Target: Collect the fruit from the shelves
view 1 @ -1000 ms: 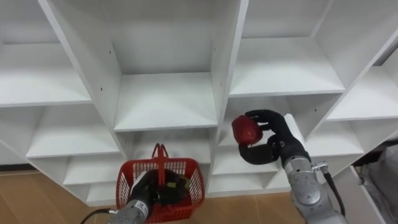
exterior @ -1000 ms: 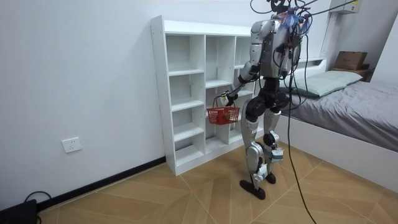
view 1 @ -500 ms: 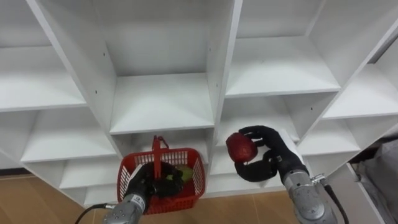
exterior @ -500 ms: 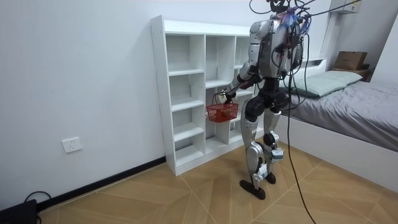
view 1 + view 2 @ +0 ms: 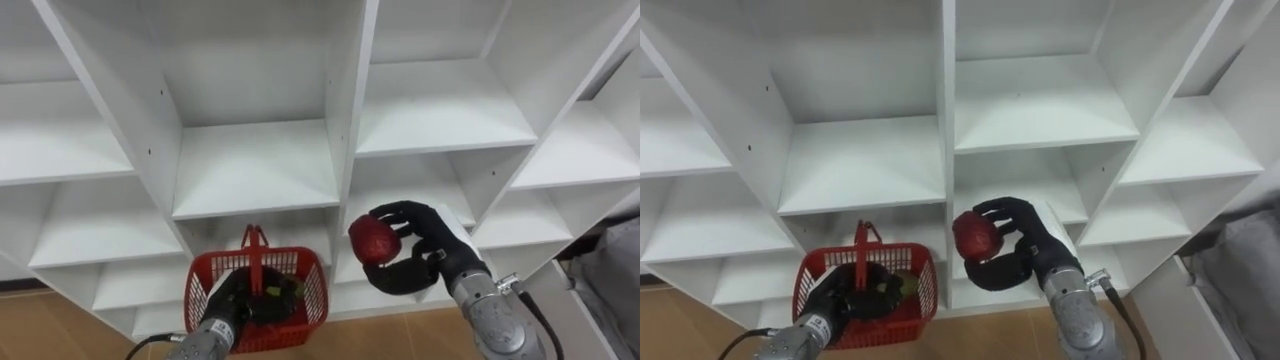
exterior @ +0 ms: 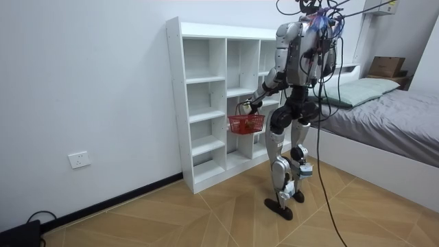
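Note:
My right hand (image 5: 432, 252) is curled round a dark red apple (image 5: 372, 240) and holds it in the air in front of the white closet (image 5: 250, 170), just right of its middle upright. To the lower left hangs a red plastic basket (image 5: 300, 300), its handle (image 5: 256, 242) standing up. My left hand (image 5: 228, 308) grips the basket by its handle. Something dark and green (image 5: 276, 294) lies inside the basket. In the room view I stand facing the closet (image 6: 206, 103) with the basket (image 6: 245, 123) at waist height. The right eye view shows the apple (image 5: 975, 235) in the same hand (image 5: 1036, 248).
The closet's shelves (image 5: 440, 105) around my hands are bare. A thin white upright (image 5: 350, 120) separates the compartments above the basket and the apple. A bed (image 6: 384, 113) stands at the room view's right, and wooden floor (image 6: 206, 213) lies behind me.
My right hand has carried the apple down and to the left, closer to the basket. The basket has risen slightly. The eye view has shifted a little.

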